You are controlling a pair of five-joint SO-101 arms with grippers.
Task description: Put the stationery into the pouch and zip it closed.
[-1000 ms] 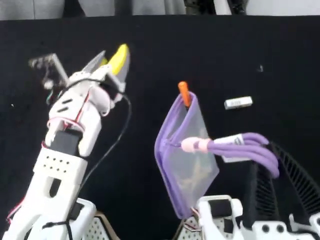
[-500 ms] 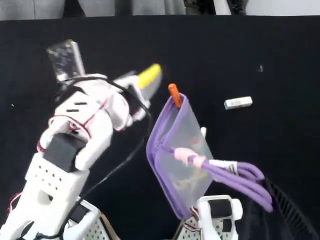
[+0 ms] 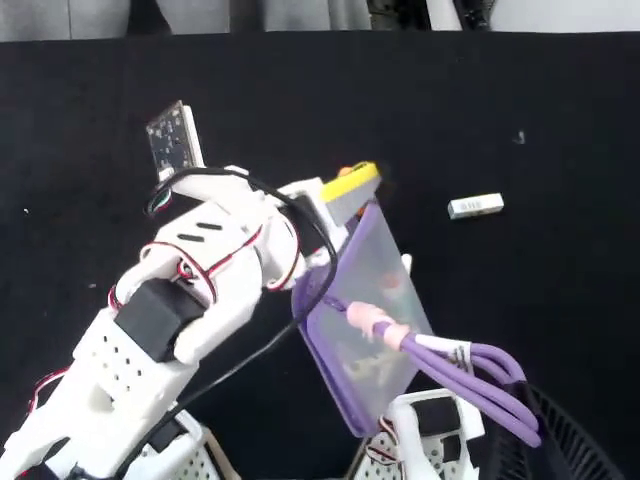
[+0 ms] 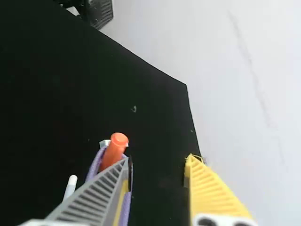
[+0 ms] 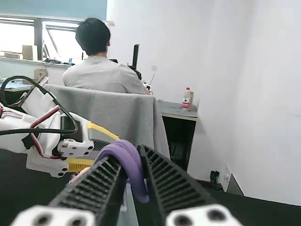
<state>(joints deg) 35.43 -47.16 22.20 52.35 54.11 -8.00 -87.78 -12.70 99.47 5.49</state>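
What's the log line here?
left claw open by orange pen | right claw shut on strap | pouch held up | eraser on table

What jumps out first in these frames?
A purple pouch hangs over the middle of the black table, held up by its strap in the shut right gripper. The open left gripper sits at the pouch's mouth, beside an orange pen sticking out of it. A white block lies on the table to the right of the pouch.
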